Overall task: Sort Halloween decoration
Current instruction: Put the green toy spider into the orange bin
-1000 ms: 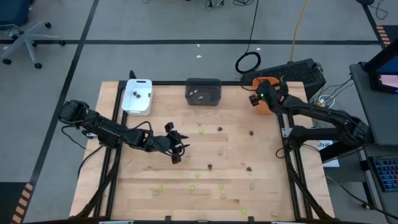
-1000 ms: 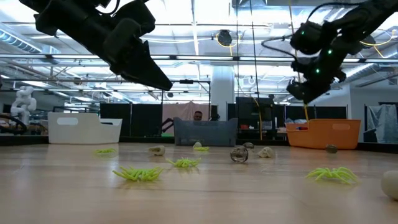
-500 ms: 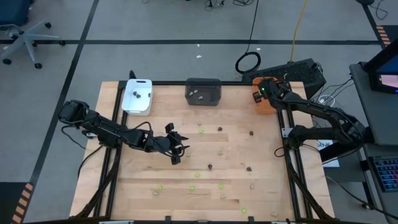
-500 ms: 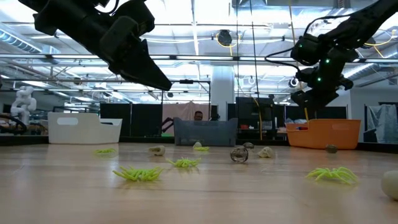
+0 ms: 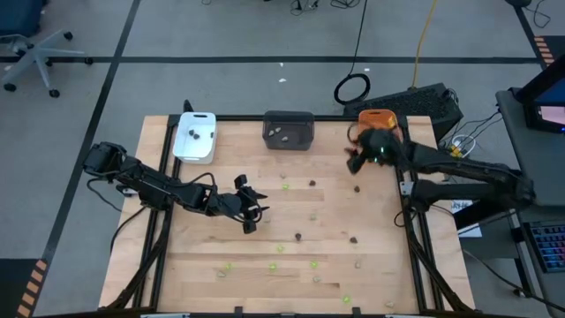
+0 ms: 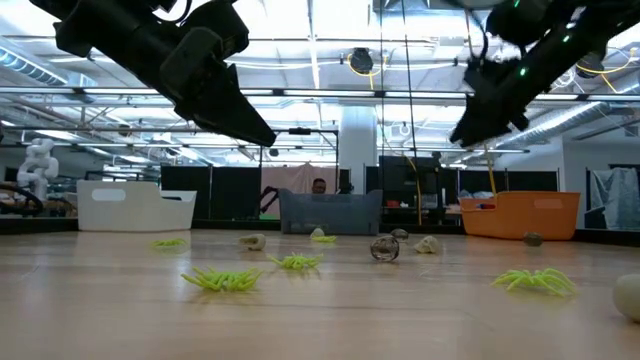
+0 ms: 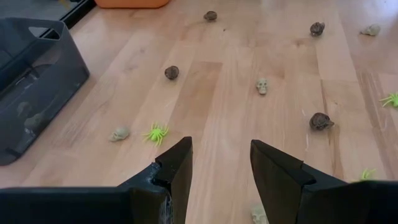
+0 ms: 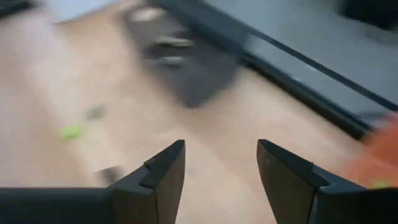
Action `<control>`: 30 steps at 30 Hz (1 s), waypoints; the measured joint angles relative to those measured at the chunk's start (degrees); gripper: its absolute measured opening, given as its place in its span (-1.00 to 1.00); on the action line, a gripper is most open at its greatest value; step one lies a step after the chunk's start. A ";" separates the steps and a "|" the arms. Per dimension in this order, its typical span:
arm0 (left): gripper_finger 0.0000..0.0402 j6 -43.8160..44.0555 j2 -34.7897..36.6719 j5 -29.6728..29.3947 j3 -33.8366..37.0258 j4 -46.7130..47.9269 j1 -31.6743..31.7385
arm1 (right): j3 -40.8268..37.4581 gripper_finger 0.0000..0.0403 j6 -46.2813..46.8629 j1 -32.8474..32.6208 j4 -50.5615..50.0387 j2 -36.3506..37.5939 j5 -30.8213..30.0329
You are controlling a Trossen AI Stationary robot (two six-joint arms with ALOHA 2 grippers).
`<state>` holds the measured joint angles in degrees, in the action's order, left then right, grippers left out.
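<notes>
My right hand hung open and empty; the tiny dark piece looked light, rigid, best pinched across its middle.

Two dark, nearly black jointed arms are seen, built from rounded segments. Black cables are looped along the left arm. A small green light is shown on the wrist of the right arm. Each arm is ended by two flat, wedge-shaped black fingers with stepped inner edges; the right arm's fingers are alike.
</notes>
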<state>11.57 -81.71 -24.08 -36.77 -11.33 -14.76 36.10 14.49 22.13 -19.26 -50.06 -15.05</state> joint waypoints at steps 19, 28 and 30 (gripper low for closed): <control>-0.20 5.91 0.00 4.55 0.00 2.66 -11.71 | -21.91 -0.10 -10.10 -37.35 49.49 -10.41 0.20; -0.20 10.48 -0.46 2.73 0.00 2.93 -14.62 | -20.51 -0.10 -9.78 -39.52 58.06 -20.34 -0.07; -0.20 10.56 -0.46 1.45 0.00 2.80 -14.60 | -19.72 -0.10 -9.80 -39.50 57.84 -21.85 -0.05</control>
<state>22.13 -82.17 -22.63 -36.77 -8.54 -29.36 16.37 4.69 -17.37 38.58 -71.90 -15.10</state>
